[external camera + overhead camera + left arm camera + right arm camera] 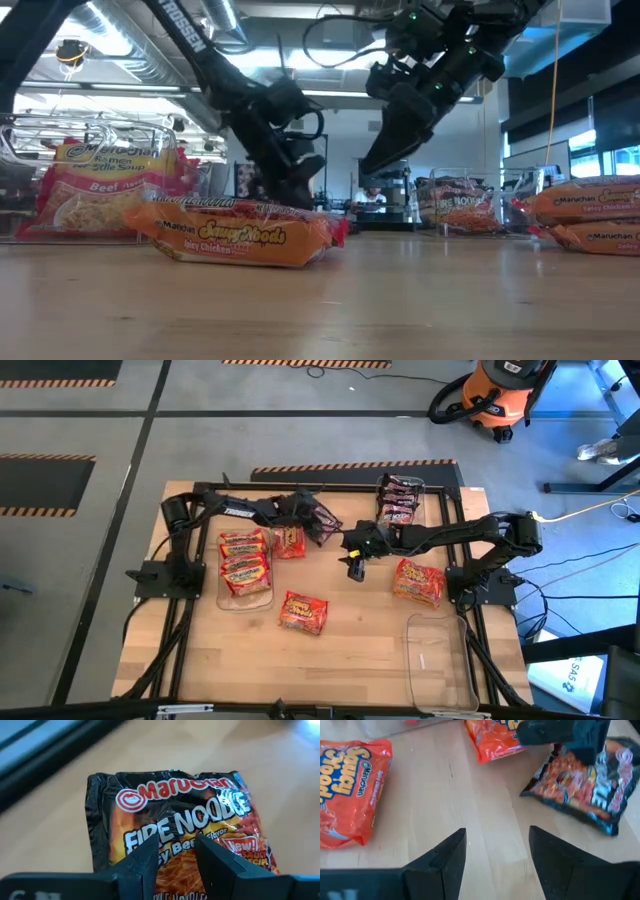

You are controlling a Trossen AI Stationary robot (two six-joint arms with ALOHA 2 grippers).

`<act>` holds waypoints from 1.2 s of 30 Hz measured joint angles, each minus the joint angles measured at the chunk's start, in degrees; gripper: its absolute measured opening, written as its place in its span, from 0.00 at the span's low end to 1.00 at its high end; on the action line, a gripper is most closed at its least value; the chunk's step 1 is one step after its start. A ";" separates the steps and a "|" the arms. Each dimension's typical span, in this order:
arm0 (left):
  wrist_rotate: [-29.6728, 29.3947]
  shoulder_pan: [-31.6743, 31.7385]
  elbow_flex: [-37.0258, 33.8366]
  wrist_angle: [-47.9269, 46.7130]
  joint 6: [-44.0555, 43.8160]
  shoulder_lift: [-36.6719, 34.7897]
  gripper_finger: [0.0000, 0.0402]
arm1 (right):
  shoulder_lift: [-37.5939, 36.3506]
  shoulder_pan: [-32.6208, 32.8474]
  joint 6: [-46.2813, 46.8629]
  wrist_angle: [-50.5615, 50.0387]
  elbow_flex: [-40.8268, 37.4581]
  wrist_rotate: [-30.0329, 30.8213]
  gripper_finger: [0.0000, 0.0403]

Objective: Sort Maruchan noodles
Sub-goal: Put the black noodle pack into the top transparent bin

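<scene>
Left gripper [172, 857] sits right over the dark Fire Noodle packet [175, 820], fingers nearly shut across its middle and apparently pinching the wrapper. In the high view that packet [322, 520] lies upper centre of the desk [350, 660], long axis running away from the fingers. Right gripper [495, 855] hovers beside it, half open, empty.

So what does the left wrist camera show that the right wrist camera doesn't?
Only the left wrist view shows the black packet's front close up: Maruchan Fire Noodle, with the left gripper closed on it. Only the right wrist view shows the orange Saucy Noodles packet, another orange packet and the open right gripper above bare table. Both show the black packet.
</scene>
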 joint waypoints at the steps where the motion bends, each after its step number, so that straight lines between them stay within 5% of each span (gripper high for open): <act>1: 0.76 -0.70 0.16 0.41 -0.21 0.55 0.30 | 0.00 0.00 0.00 -0.19 0.00 0.00 0.48; 16: 4.06 -15.43 -0.17 -1.92 0.01 -1.59 0.30 | -6.21 0.00 4.55 -2.13 0.07 0.50 0.48; 20: 0.21 -18.10 -0.39 -6.52 -0.02 -6.58 0.30 | -6.17 -0.38 7.12 -2.11 0.07 0.35 0.48; 24: -1.90 -19.56 -0.23 -13.01 -1.16 -10.83 0.30 | -6.08 -0.90 9.03 -2.35 0.07 -0.29 0.55; 31: 3.82 -20.31 -0.18 -19.77 -2.54 -9.37 0.30 | -6.08 -0.76 9.18 -2.27 0.07 -1.55 0.71; 36: -2.15 -19.09 -0.18 -21.39 -2.51 -7.40 0.30 | -6.08 -0.76 9.05 -2.43 0.07 -1.55 0.76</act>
